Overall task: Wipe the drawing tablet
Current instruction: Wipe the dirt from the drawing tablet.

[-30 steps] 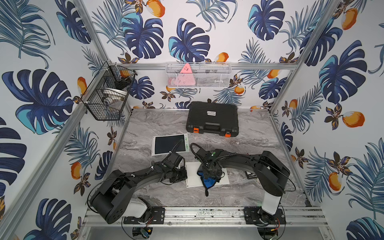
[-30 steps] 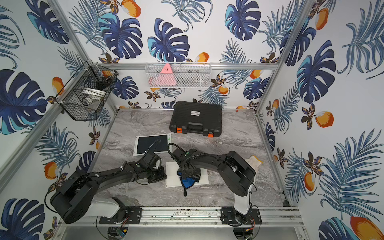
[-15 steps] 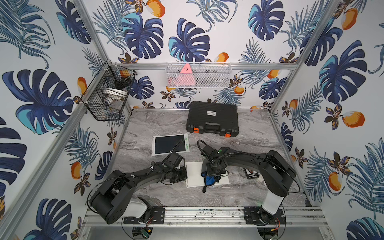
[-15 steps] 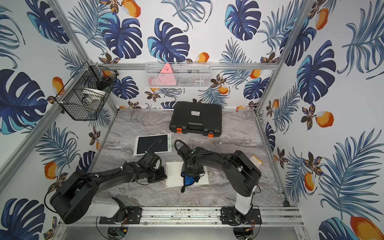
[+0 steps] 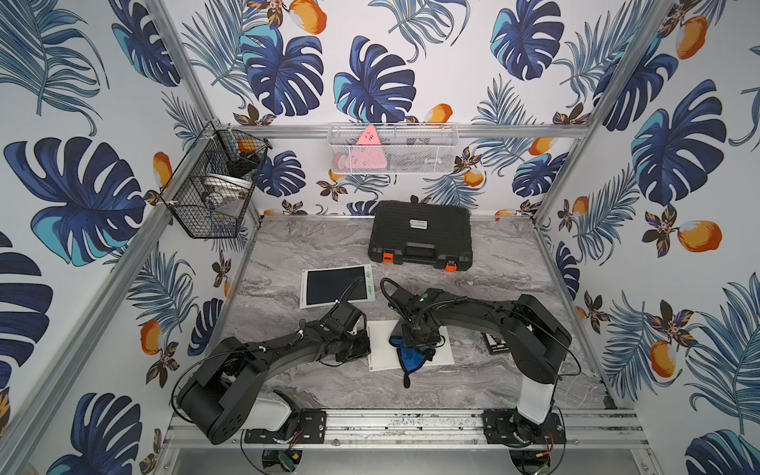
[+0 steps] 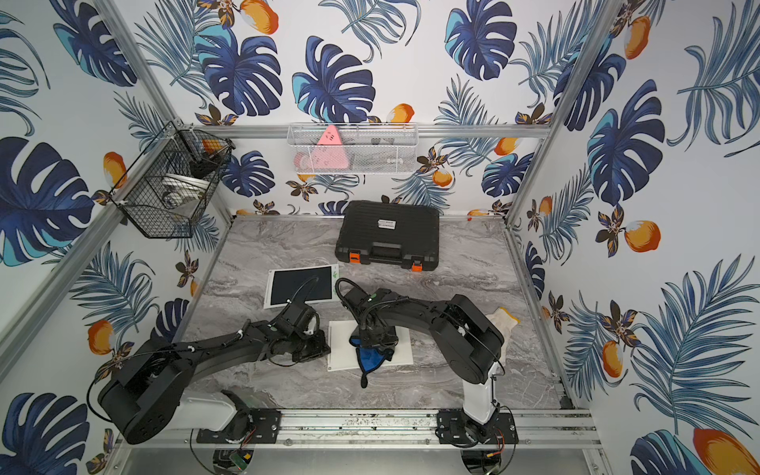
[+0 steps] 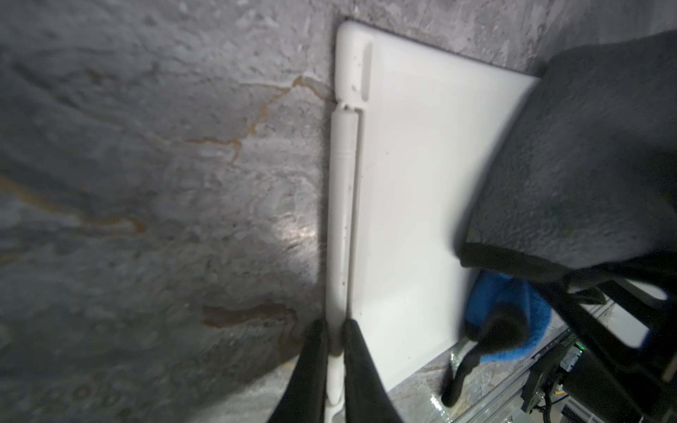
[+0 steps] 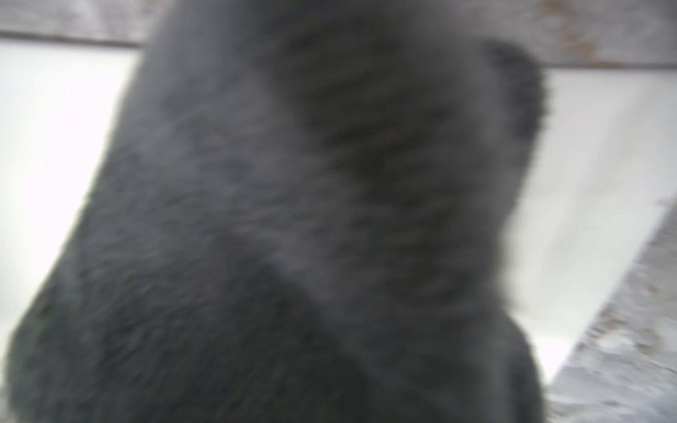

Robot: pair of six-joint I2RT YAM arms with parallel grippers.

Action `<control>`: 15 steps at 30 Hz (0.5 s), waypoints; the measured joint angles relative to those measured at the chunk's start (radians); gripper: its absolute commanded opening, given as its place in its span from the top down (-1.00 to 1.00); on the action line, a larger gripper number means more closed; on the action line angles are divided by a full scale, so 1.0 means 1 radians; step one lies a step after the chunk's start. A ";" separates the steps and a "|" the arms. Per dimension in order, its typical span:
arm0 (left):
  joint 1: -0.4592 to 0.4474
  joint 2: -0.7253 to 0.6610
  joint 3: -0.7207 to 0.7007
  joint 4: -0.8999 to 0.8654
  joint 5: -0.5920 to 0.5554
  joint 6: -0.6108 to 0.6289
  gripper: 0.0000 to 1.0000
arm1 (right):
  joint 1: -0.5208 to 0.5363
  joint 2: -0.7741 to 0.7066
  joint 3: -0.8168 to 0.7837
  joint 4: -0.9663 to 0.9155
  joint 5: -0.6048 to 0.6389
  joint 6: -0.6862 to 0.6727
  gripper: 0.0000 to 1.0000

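Note:
A white drawing tablet lies flat near the table's front. My left gripper is low at the tablet's left edge, shut on the white stylus that runs along that edge. A blue and dark grey cloth is bunched on the tablet's middle, its black strap trailing onto the table. My right gripper points down onto the cloth. The cloth fills the right wrist view and hides the jaws.
A second tablet with a dark screen lies behind the left arm. A black case stands at the back. A small black device and a white glove lie by the right arm. Wire baskets hang on the walls.
The right arm has shifted slightly over the white tablet, with the cloth staying under the gripper. The left arm has not moved.

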 measured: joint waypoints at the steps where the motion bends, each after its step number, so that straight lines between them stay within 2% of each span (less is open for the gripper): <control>1: 0.000 0.000 0.000 0.000 0.000 0.000 0.70 | -0.010 0.000 -0.003 -0.008 0.000 0.000 0.88; 3: 0.000 0.000 0.000 0.000 0.000 0.000 0.70 | -0.029 -0.013 -0.018 -0.002 -0.015 0.000 1.00; 8: 0.000 0.000 0.000 0.000 0.000 0.000 0.70 | -0.107 -0.108 -0.127 0.098 -0.104 0.000 1.00; 12: 0.000 0.000 0.000 0.000 0.001 0.000 0.70 | -0.230 -0.199 -0.198 0.097 -0.063 -0.001 1.00; 15: 0.000 -0.002 0.000 -0.008 0.002 0.000 0.70 | -0.311 -0.244 -0.228 0.035 0.035 -0.010 1.00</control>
